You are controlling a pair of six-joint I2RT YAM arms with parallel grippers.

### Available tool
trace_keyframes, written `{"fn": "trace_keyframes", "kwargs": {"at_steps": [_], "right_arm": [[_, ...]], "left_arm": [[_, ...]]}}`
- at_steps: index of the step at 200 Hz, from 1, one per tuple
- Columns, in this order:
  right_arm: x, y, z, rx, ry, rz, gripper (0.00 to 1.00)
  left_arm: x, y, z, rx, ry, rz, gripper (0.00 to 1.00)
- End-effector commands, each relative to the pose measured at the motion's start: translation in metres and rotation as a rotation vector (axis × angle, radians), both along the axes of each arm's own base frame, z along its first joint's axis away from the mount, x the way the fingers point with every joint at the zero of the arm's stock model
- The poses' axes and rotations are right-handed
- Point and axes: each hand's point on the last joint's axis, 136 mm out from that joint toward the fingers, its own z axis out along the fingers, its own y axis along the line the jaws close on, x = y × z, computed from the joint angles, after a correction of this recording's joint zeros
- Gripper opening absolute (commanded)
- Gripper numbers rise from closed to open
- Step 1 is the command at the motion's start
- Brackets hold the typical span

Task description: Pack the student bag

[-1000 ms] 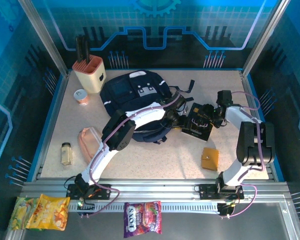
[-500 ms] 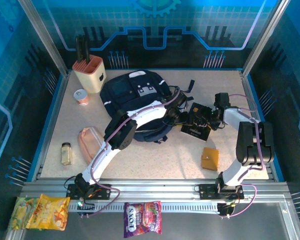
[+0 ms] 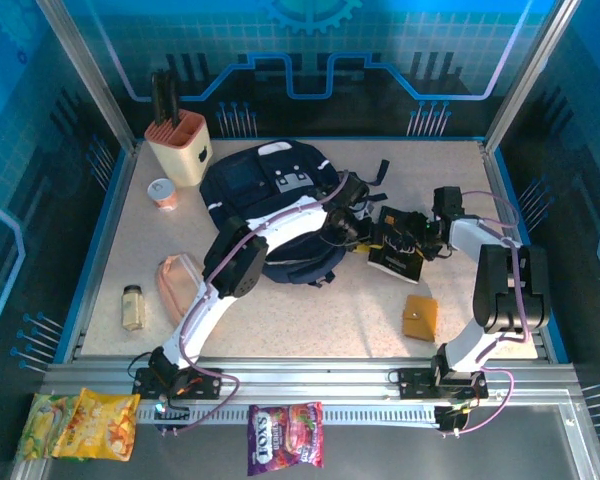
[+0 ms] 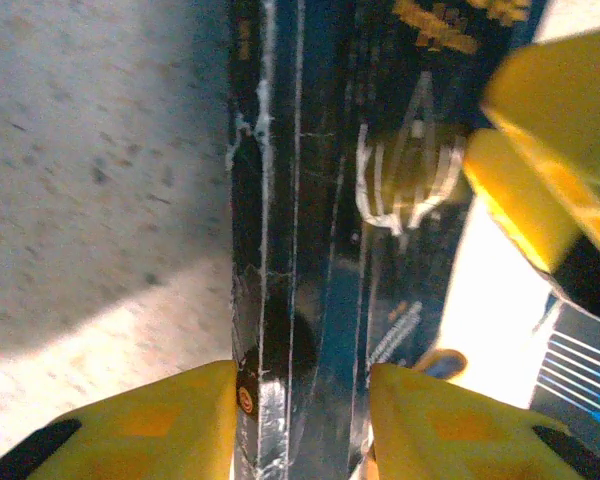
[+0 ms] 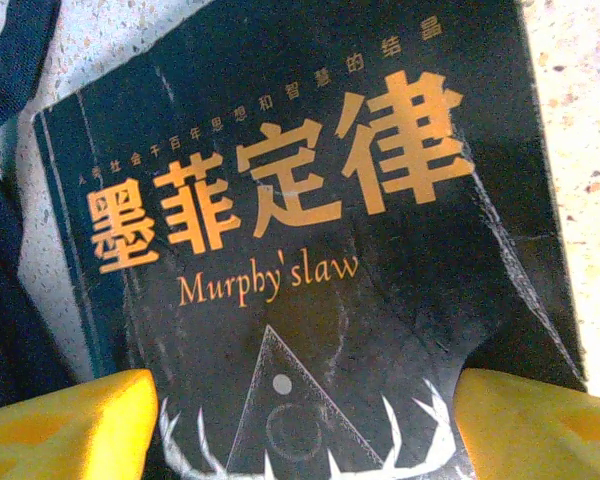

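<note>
Since the earlier frame your left arm had drawn its wrist back over the bag's right side, and the book had tipped so that its pale page edge showed along the near side.

On the worktop (image 3: 330,320), the student bag (image 3: 260,185) lay flat toward the back, left of centre, front face up, with your left arm crossing its near edge. You could not tell from above whether its mouth stood open.

Just right of the bag, between the two arms, was the black book (image 3: 400,262) titled "Murphy's law". Your right gripper (image 5: 300,425) had its jaws spread wide across the cover, not holding the book. Your left gripper (image 4: 302,400) had its jaws drawn narrow, with the book's edge between them and apparently pinched.

By that reading you were steadying the book with your left arm before loading it. The next move would have called for one sure grip, then finding the bag's opening before swinging the book over.

A pink pouch (image 3: 178,280), an orange wallet (image 3: 418,316) and a small jar (image 3: 132,307) lay unpacked, well apart from the bag.
</note>
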Motion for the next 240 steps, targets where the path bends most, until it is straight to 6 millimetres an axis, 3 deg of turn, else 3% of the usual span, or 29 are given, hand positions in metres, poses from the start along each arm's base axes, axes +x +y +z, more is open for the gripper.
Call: {"fn": "trace_keyframes", "kwargs": {"at_steps": [1,64,125,166,240], "right_arm": [[-0.026,0.011,-0.022,0.07,0.114,-0.007,0.8],[-0.035,0.016,-0.031,0.111,0.134,-0.028,0.79],[-0.037,0.006,-0.021,0.032,0.126,-0.011,0.78],[-0.039,0.005,-0.019,0.008,0.133,0.016,0.78],[-0.037,0.014,-0.028,0.026,0.165,0.032,0.78]], "left_arm": [[-0.012,-0.025,0.082,-0.214,-0.076,-0.064,0.36],[-0.014,-0.031,0.049,-0.206,0.036,-0.044,0.42],[0.014,0.004,-0.001,0.062,-0.111,0.048,0.5],[0.024,0.008,-0.033,0.146,-0.12,0.061,0.5],[0.022,0.019,-0.056,0.232,-0.116,0.072,0.64]]}}
